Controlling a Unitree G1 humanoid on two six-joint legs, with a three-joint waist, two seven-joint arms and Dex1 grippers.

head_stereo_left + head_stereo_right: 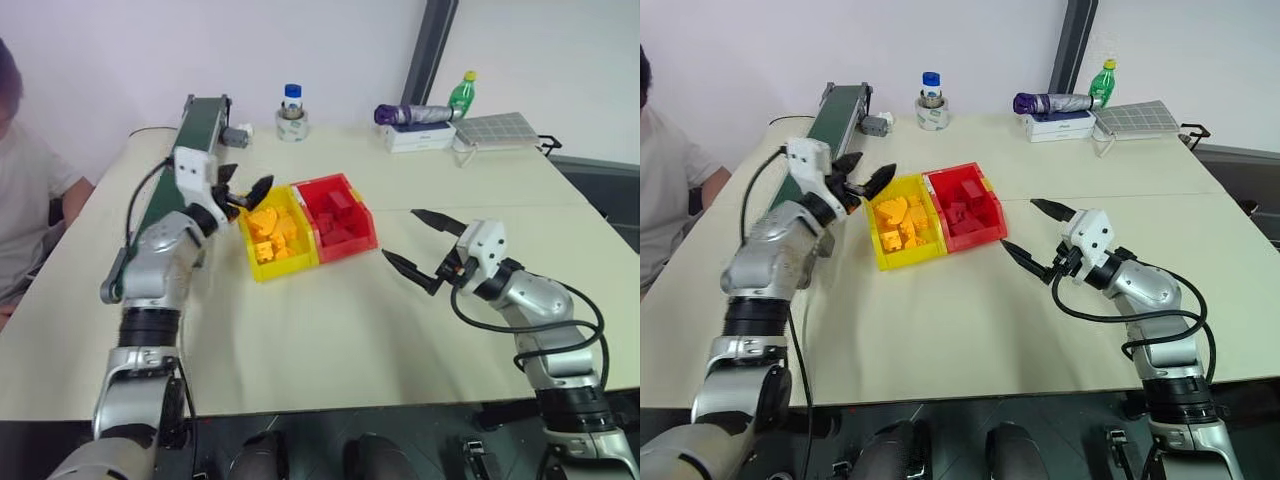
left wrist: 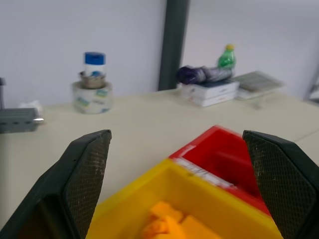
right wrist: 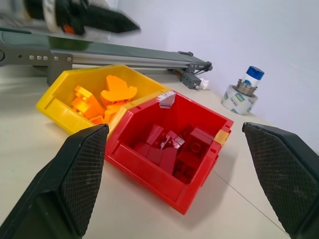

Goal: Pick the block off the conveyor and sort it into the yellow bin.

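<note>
Left gripper (image 1: 862, 180) spread wide, empty, at the near-conveyor (image 1: 835, 110) rim of the yellow bin (image 1: 883, 255); right gripper (image 1: 422, 245) also wide. Block can't be singled out among orange pieces in the bin. Judged light, rigid, slick; best pinched across flat sides

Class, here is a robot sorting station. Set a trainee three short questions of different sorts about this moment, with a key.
1. True or false: the left gripper stands open over the small yellow plastic bin.
2. Which holds dark red blocks: (a) the yellow bin, (b) the red plastic bin, (c) the long dark green conveyor?
3. What is the right gripper gripping?

Key: 1 true. 2 b. 3 nothing; it is open above the beige table.
</note>
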